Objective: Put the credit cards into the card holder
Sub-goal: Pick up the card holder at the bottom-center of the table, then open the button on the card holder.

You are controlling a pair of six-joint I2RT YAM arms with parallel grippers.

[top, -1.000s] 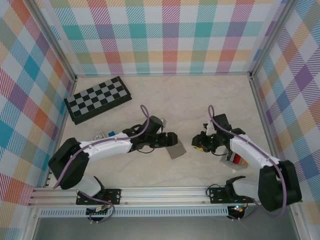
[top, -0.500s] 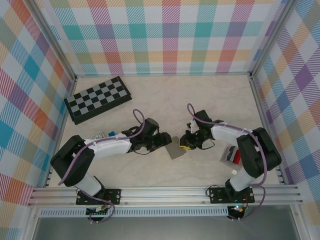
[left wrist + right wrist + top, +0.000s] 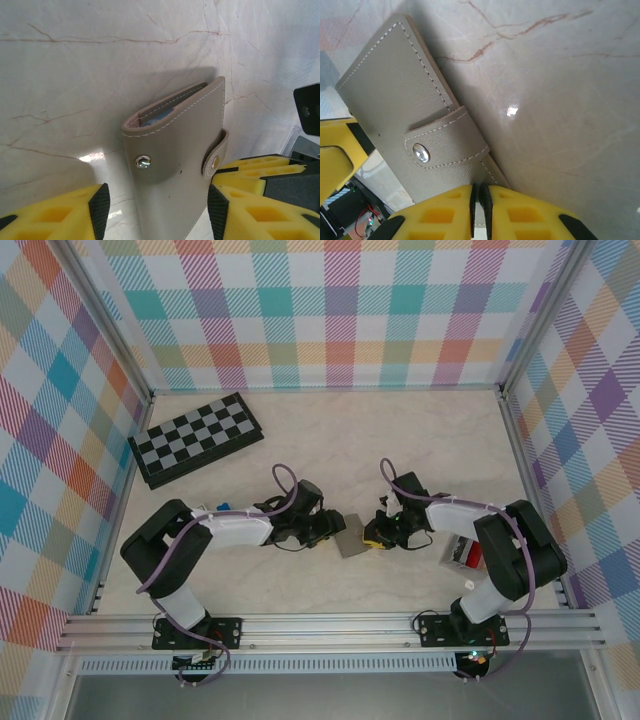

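Your left fingers (image 3: 55, 212) stand open astride the card holder (image 3: 175, 165) on the counter (image 3: 75, 75), your right fingers (image 3: 520, 215) pressed together by its strap (image 3: 445, 142); it looks light and floppy, so pinch the stitched edge.

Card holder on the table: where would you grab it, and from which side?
Probably across its two long edges, from above on the left arm's side. The card holder lies closed and thin, those edges run parallel, and the left gripper straddles them with jaws open. Skip the snap strap.
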